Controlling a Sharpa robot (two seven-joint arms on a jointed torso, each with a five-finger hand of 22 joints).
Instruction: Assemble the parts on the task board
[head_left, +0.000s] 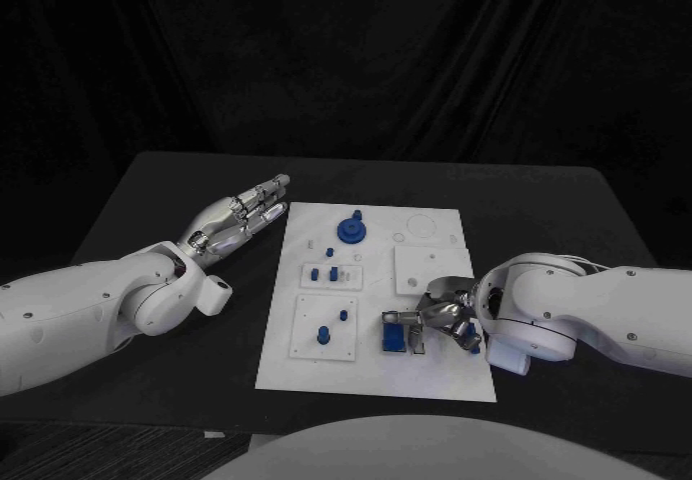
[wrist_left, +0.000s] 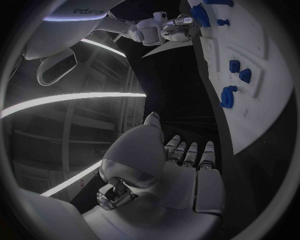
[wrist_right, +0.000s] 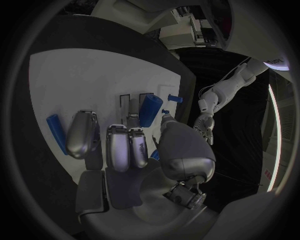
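The white task board (head_left: 433, 380) lies in the middle of the table. A round blue knob (head_left: 351, 230) stands near its far edge, and small blue pegs (head_left: 326, 272) and two more blue pieces (head_left: 326, 335) stand in raised white blocks on its left half. My right hand (head_left: 444, 320) is curled down over the board's near right part. Its thumb and a finger pinch a blue cylinder (wrist_right: 149, 110) (head_left: 392, 336). A blue bar (wrist_right: 55, 133) lies on the board beside the other fingers. My left hand (head_left: 238, 218) hovers left of the board, fingers stretched out, holding nothing.
A square white block (head_left: 423, 268) sits on the board just beyond the right hand. From the left wrist, the board's edge (wrist_left: 259, 125) and its blue pieces (wrist_left: 229, 97) lie ahead of the straight fingers (wrist_left: 190, 152). Black table surrounds the board.
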